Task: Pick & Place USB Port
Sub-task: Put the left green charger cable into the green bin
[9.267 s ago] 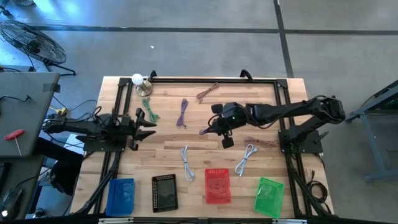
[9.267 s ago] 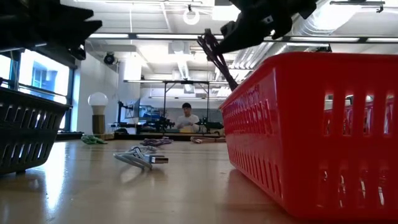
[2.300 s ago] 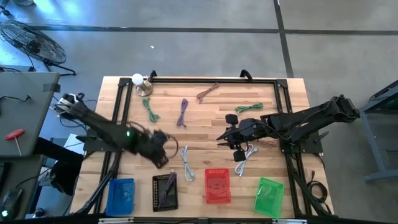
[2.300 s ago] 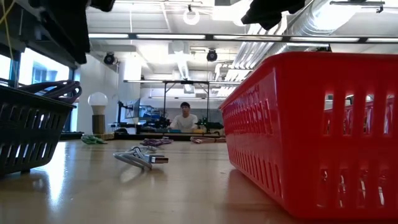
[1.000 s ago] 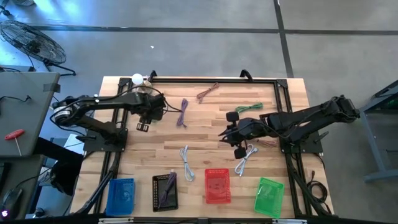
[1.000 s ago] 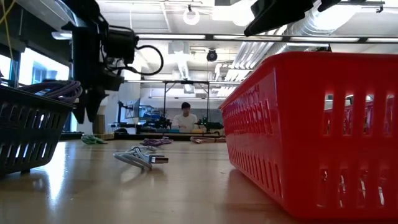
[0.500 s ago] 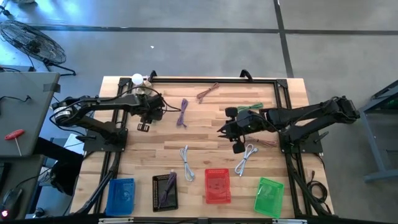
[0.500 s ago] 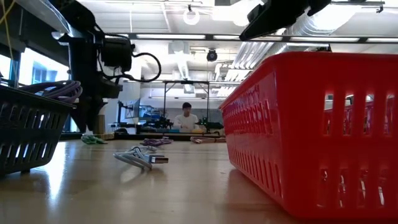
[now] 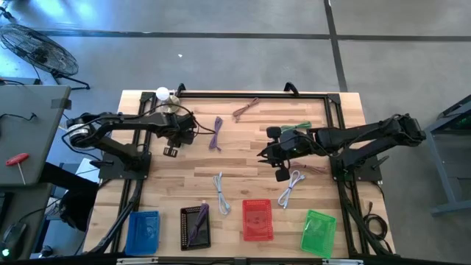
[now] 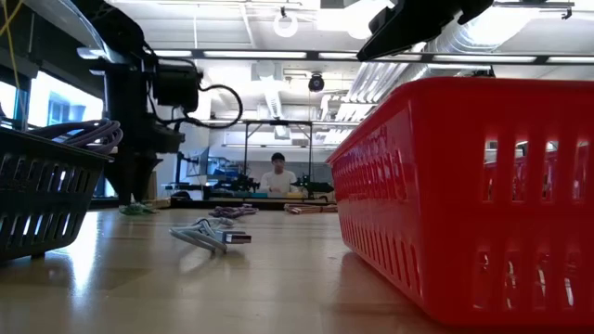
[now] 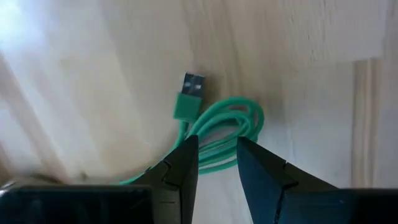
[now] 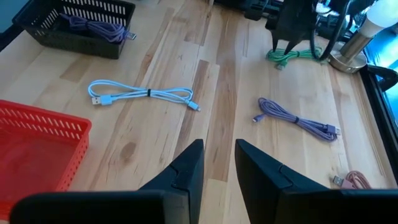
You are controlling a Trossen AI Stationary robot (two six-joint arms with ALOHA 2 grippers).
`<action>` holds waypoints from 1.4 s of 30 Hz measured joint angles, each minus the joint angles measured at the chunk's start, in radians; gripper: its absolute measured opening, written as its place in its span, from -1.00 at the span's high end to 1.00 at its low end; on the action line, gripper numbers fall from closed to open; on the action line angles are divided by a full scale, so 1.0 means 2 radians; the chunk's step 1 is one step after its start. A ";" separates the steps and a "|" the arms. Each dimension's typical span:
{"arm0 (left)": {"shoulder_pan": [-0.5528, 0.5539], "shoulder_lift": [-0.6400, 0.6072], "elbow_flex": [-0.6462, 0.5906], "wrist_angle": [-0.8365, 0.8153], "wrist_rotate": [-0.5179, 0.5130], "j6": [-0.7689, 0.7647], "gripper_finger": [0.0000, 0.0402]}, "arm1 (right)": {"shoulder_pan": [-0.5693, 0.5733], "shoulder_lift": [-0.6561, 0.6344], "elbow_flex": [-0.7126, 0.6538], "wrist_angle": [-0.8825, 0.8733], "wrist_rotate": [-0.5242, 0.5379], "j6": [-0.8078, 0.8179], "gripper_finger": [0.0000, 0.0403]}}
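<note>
A coiled green USB cable (image 11: 233,121) lies flat on the wooden table at its far left, beside a lamp (image 9: 165,97); its USB plug (image 11: 193,83) points away from the coil. My left gripper (image 11: 217,146) points steeply down over this cable, open by a narrow gap, and the strands run across that gap. It also shows in the low view (image 10: 130,186) and the right wrist view (image 12: 292,28). My right gripper (image 12: 217,152) hangs above the table's middle right (image 9: 265,154), open by a narrow gap and holding nothing. My left gripper comes from above, its fingertips (image 11: 186,155) over the near part of the green cable's coil (image 11: 217,152). The strands pass from one finger to the other and lie flat on the table. I cannot tell whether the fingertips touch them.
Blue (image 9: 143,230), black (image 9: 195,226), red (image 9: 257,219) and green (image 9: 318,232) baskets line the near edge; the black one holds a purple cable. Two white cables (image 9: 221,190), a purple (image 9: 215,134), two pinks (image 9: 245,109) and a second green (image 9: 294,127) lie loose.
My left gripper has sunk toward the green cable at the far left, now pointing steeply down. The cable has stayed where it was.
</note>
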 joint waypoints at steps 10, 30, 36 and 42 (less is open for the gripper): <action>0.000 0.070 0.003 0.012 -0.009 0.000 0.47 | 0.000 0.000 0.000 -0.005 0.000 0.000 0.59; 0.037 0.084 0.002 0.055 0.021 -0.071 0.93 | 0.000 0.000 0.000 -0.006 -0.015 0.000 0.59; 0.021 0.082 0.010 0.052 0.011 -0.120 0.97 | 0.000 0.000 0.000 -0.007 -0.015 0.000 0.59; -0.037 0.042 0.052 0.016 -0.088 -0.181 1.00 | 0.000 0.000 0.000 -0.005 -0.015 -0.005 0.59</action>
